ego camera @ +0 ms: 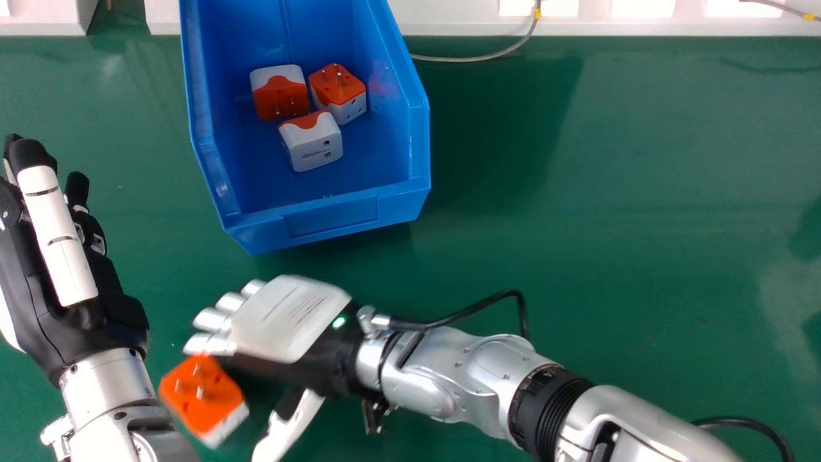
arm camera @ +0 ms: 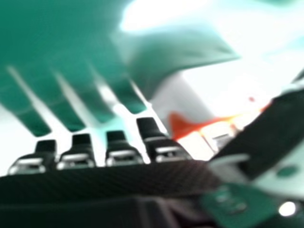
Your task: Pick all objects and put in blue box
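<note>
My right hand [ego camera: 292, 321] is over the green table below the blue box [ego camera: 330, 215], its fingers extended and its thumb held apart. Close beside its fingers is an orange and white plug adapter [ego camera: 202, 394], pins up; whether they touch I cannot tell. In the right hand view the white and orange adapter [arm camera: 199, 97] shows between the fingers and thumb of my right hand [arm camera: 164, 147]. Three orange and white adapters are in the box: one at the left [ego camera: 280, 93], one at the right [ego camera: 338, 93], one nearer [ego camera: 312, 141]. My left hand [ego camera: 77, 301] rests open at the left.
The green table [ego camera: 616, 244] stretches to the right of the box. A grey cable [ego camera: 474, 59] runs from behind the box's right side to the white structure [ego camera: 449, 19] at the far edge. A black cable [ego camera: 474, 308] loops above my right wrist.
</note>
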Motion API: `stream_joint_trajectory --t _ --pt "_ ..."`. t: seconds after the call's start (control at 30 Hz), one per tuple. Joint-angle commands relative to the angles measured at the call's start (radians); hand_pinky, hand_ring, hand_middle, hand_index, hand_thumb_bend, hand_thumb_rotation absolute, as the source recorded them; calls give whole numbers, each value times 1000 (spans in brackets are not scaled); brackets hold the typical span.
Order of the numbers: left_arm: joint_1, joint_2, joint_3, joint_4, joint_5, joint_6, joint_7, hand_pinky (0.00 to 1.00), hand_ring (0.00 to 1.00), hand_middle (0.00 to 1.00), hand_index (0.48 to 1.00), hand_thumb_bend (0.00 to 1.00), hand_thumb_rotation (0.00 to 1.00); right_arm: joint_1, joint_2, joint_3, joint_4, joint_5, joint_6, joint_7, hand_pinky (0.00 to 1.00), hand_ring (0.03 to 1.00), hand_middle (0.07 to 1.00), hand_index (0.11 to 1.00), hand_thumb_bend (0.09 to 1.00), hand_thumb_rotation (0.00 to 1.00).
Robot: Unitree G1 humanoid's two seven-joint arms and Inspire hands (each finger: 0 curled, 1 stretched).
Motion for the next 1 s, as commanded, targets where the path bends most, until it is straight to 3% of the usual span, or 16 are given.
stream_joint_trajectory --t 0.0,0.17,0.3,0.47,0.63,0.77,0.83,0.97 --pt "-9 -13 2 -32 29 -20 3 958 1000 1000 1000 600 749 -4 166 1 -19 -8 -21 -11 1000 1000 1000 1000 827 677" --pt "-7 -9 2 -29 36 -29 -1 955 1000 1000 1000 603 754 -19 206 29 6 -74 30 -97 993 1000 1000 1000 829 690" --pt "-3 -11 3 -39 33 -18 7 953 1000 1000 1000 603 750 -13 226 18 23 -73 48 -110 997 1000 1000 1000 793 715" --pt "-3 -13 2 -36 26 -17 7 943 1000 1000 1000 607 747 -11 230 24 39 -87 47 -172 1000 1000 1000 1000 807 657" --pt "-2 -13 0 -41 24 -16 6 945 1000 1000 1000 605 742 -12 254 42 52 -106 81 -210 994 1000 1000 1000 795 669" --pt "3 -13 -1 -48 26 -16 6 953 1000 1000 1000 595 749 -3 244 53 56 -109 41 -224 936 973 984 1000 792 564" --pt "4 -15 -1 -52 20 -18 4 954 1000 1000 1000 590 750 3 242 66 62 -129 28 -267 970 985 994 999 839 595" --pt "8 -14 -3 -64 11 -13 1 957 1000 1000 1000 593 744 48 242 41 93 -93 -58 -353 926 965 995 983 873 597"
